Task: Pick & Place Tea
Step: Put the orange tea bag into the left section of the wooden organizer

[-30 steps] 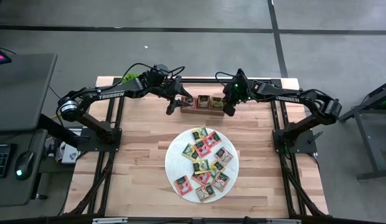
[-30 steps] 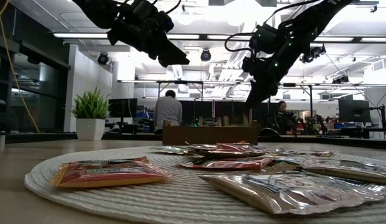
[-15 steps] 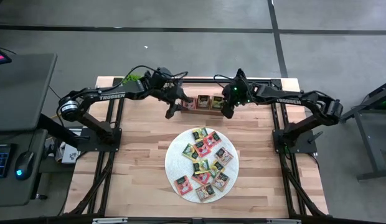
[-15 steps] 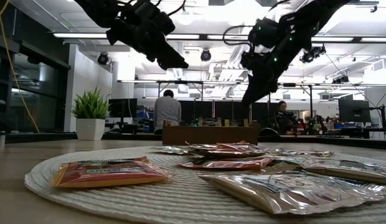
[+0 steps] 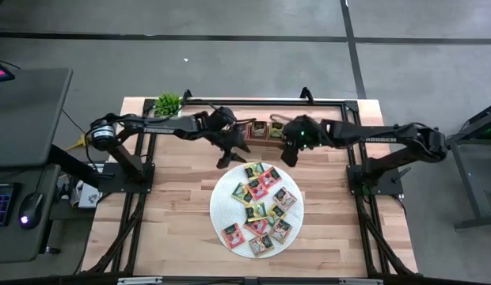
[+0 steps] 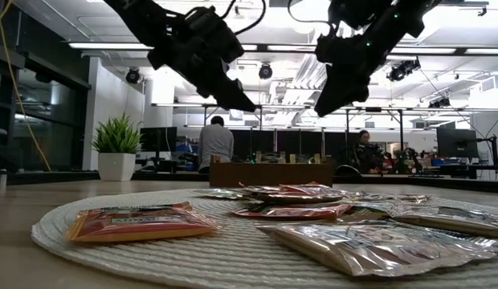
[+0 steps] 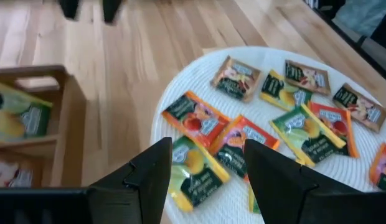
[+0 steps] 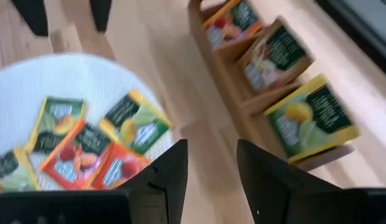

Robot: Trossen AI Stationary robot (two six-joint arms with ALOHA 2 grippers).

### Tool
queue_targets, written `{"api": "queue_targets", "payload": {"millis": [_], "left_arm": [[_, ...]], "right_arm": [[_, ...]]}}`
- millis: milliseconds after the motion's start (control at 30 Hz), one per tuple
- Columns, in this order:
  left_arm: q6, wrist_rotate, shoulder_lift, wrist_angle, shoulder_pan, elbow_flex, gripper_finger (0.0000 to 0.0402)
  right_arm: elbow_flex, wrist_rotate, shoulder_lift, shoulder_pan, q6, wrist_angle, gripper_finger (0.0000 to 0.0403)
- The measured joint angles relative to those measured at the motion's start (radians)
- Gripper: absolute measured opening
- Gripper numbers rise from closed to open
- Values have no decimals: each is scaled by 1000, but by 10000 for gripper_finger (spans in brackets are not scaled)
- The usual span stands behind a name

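Observation:
Several tea packets (image 5: 259,207) in red, green and yellow wrappers lie flat on a round white woven mat (image 5: 222,190) in the middle of the table. More packets (image 8: 283,56) stand upright in the compartments of a brown wooden tray (image 5: 260,131) at the far side. My left gripper (image 5: 228,161) hangs open in the air between the tray and the mat's far left rim, above a green-yellow packet (image 7: 193,174). My right gripper (image 5: 289,158) hangs open in front of the tray's right end, beyond the mat's far right rim. Neither gripper has anything between its fingers.
A small potted plant (image 5: 168,102) stands at the far left corner. Bare wooden tabletop (image 5: 174,214) lies to the left, right and near side of the mat. People (image 6: 215,144) sit in the room behind the table.
Both grippers have left the tray and come toward the table's near edge, up to the mat's far rim. My left gripper has also sunk and tipped further down. My right gripper has risen a little. The packets have kept still.

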Motion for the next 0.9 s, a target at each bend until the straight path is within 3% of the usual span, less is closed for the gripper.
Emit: {"api": "queue_targets", "payload": {"millis": [233,533,733,900], "left_arm": [[-1,-20,69,78,-53,0,159],[-1,-108,135,185,-150,4,10],[25,-147,181,246,-206,3,5],[-6,-146,217,291,-232,5,1]], "right_arm": [[-53,89,2,91,148,-6,133],[-197,103,2,156,322,122,133],[-250,78,2,150,297,200,133],[-292,-36,2,108,288,302,133]]}}
